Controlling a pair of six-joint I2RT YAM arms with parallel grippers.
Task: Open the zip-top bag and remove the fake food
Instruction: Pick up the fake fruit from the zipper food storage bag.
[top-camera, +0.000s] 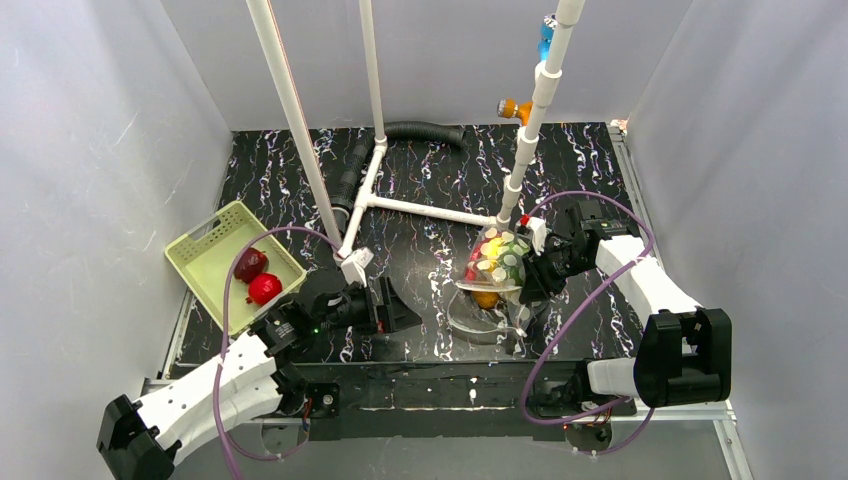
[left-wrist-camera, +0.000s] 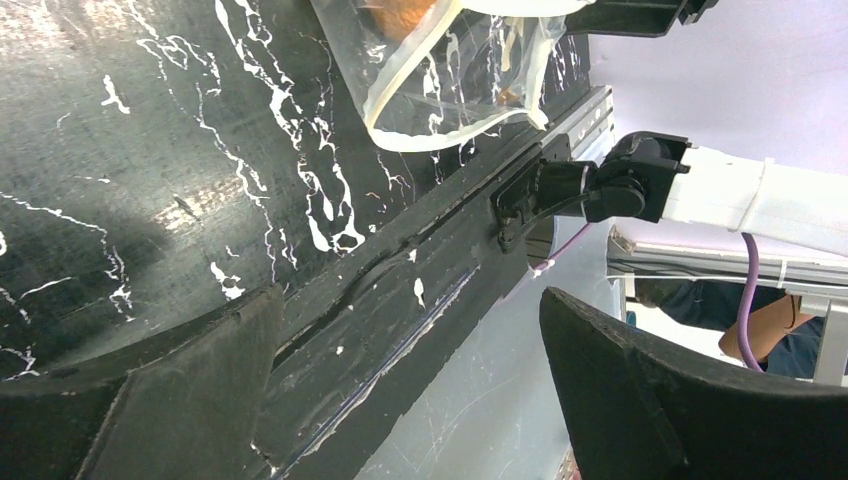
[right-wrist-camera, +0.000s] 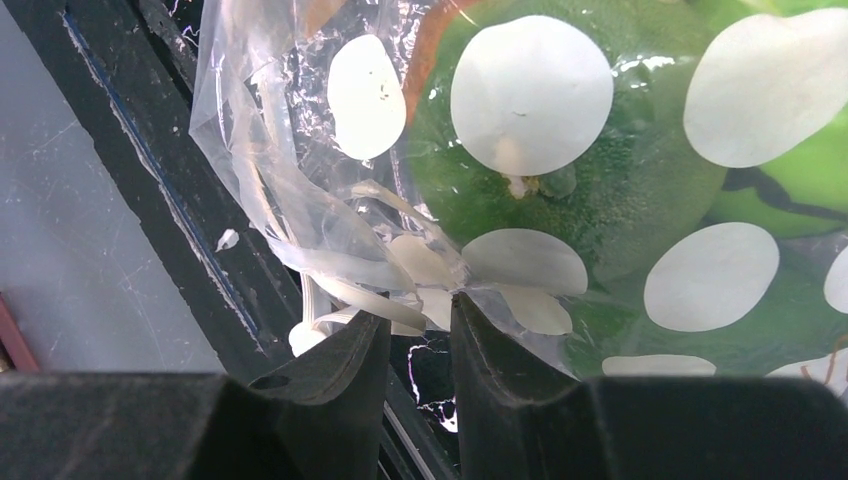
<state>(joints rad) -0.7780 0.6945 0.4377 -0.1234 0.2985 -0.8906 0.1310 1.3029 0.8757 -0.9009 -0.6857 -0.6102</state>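
The right hand (right-wrist-camera: 418, 322) is at a crumpled edge of the zip-top bag (right-wrist-camera: 300, 190) with part-open fingers, clamping nothing. The film is clear and floppy, printed with pale round dots. Fake food (right-wrist-camera: 600, 170), green and pebbled, is pressing against it from inside. The left hand (left-wrist-camera: 408, 300) is standing fully spread, gripping nothing. Two red round pieces (top-camera: 264, 289) are lying in the perforated basket (top-camera: 205, 250).

Nothing legible anywhere in view — no text; no labels.
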